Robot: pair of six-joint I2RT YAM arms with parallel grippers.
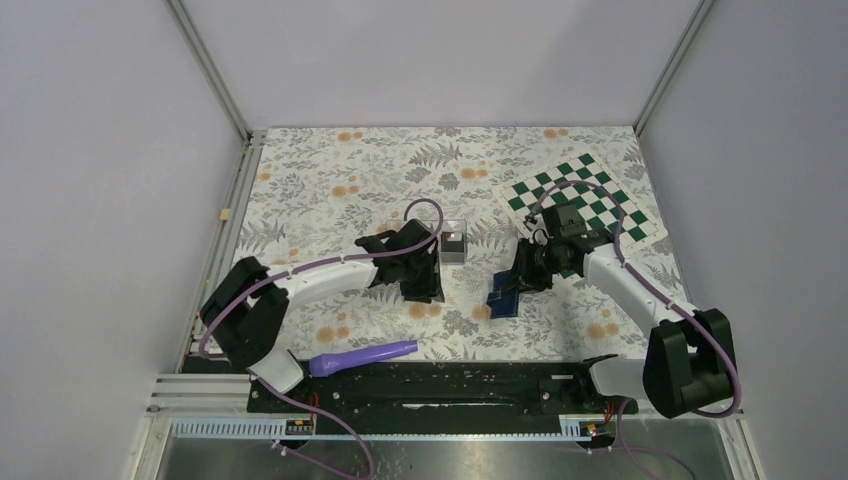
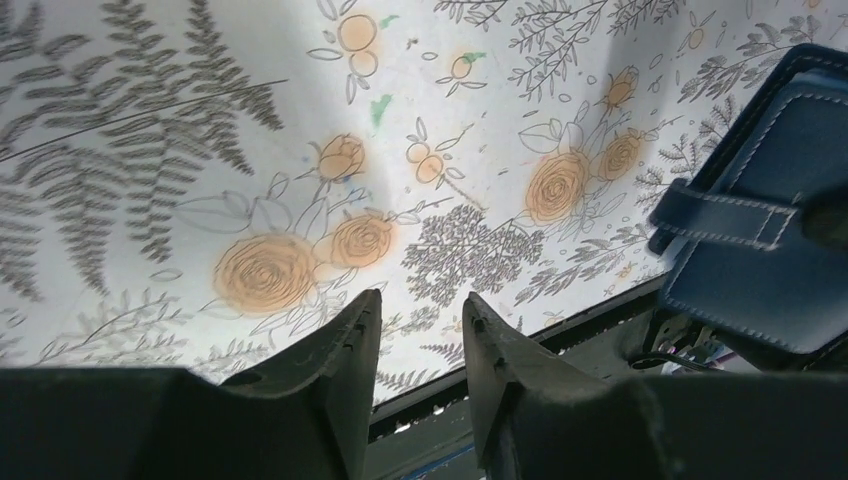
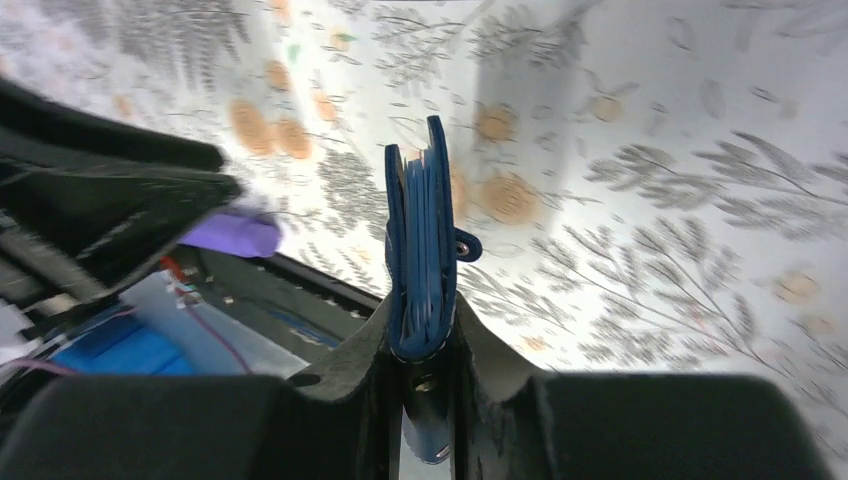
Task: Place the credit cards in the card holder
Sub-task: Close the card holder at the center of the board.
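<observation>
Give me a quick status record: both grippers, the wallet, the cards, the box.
left gripper: open, nothing between its fingers, over the flowered cloth
right gripper: shut on the wallet
wallet: blue, folded, clamped edge-on, snap tab sticking out sideways
cards: none clearly visible
clear box: on the cloth beside the left gripper, something dark inside, cannot tell what

Top view: even bright light, sharp, soft shadows. Left wrist view: white glare on tabletop (image 2: 440,95) centre, fingers (image 2: 345,365) dark. Right wrist view: blurred, smeared toward edges.
</observation>
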